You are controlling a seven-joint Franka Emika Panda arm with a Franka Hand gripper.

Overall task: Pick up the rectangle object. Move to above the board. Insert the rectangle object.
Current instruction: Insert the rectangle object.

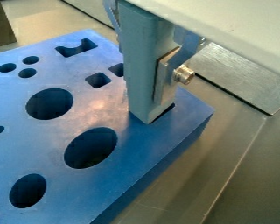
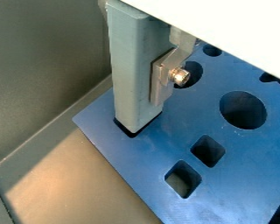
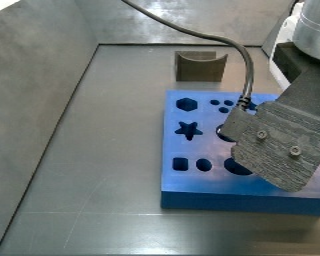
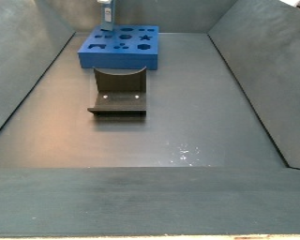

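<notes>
My gripper is shut on the rectangle object, a pale light-blue block held upright. One silver finger presses its side; the other finger is hidden behind it. The block's lower end stands in a dark slot near a corner of the bright-blue board. The same grip shows in the other wrist view, with the gripper shut on the block. In a side view the gripper body hangs over the board and hides the block. The board also shows far off in a side view.
The board has round holes, square holes, a star and a hexagon. The dark fixture stands on the floor beside the board, as the other side view also shows. Grey tray walls rise close to the board's corner.
</notes>
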